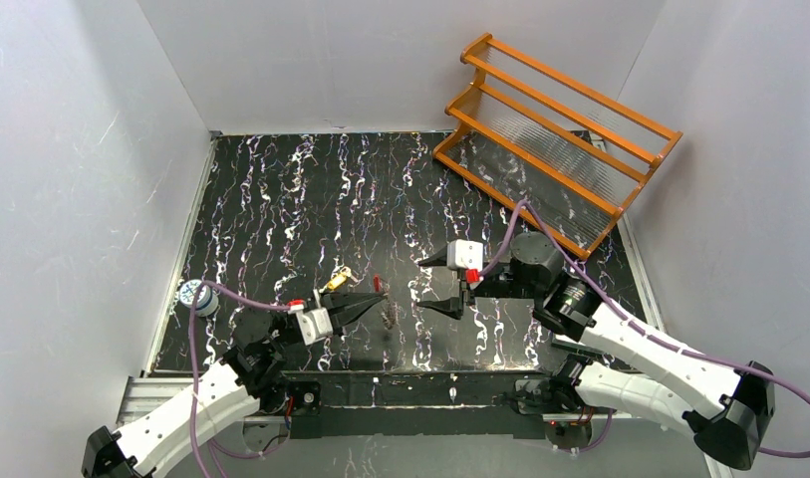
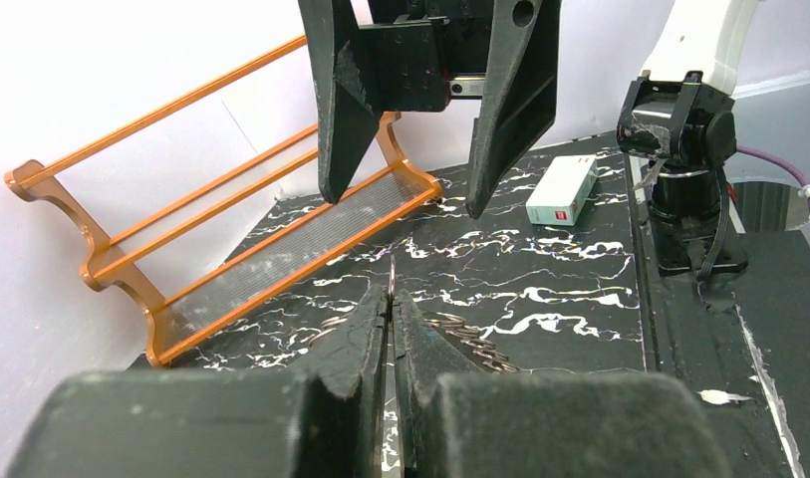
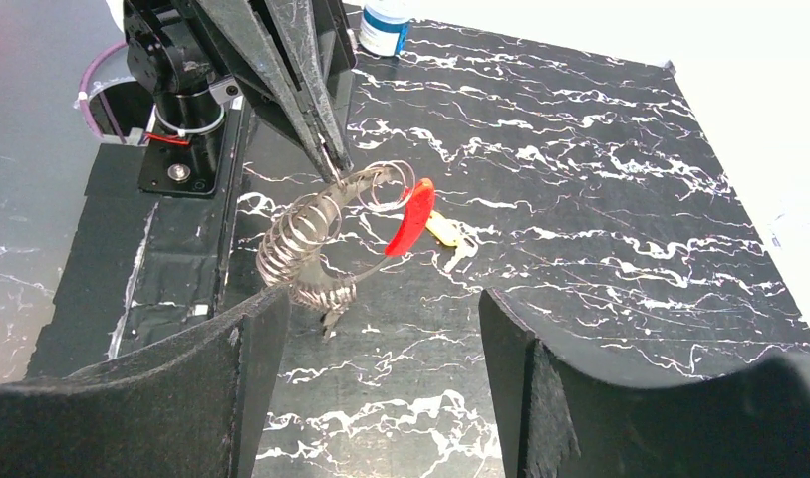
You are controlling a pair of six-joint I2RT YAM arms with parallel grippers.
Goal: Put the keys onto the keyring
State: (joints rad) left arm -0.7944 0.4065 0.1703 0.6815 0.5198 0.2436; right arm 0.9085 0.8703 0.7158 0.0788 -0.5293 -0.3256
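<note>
The keyring (image 3: 306, 239) is a springy coil of thin silvery wire with a red tab (image 3: 410, 214). My left gripper (image 3: 333, 167) is shut on its wire and holds it well above the table. In the left wrist view the wire (image 2: 391, 281) stands up between the closed fingers of my left gripper (image 2: 391, 301). A brass key (image 3: 442, 229) lies on the table behind the red tab, with a small silvery piece (image 3: 461, 255) beside it. A small dark-and-silver piece (image 3: 329, 321) sits at the coil's low end. My right gripper (image 1: 428, 285) faces the keyring, open and empty.
An orange rack (image 1: 555, 129) stands at the back right. A small blue-and-white bottle (image 1: 193, 296) sits at the table's left edge. A white box with a red label (image 2: 560, 189) lies near the right arm's base (image 2: 694, 179).
</note>
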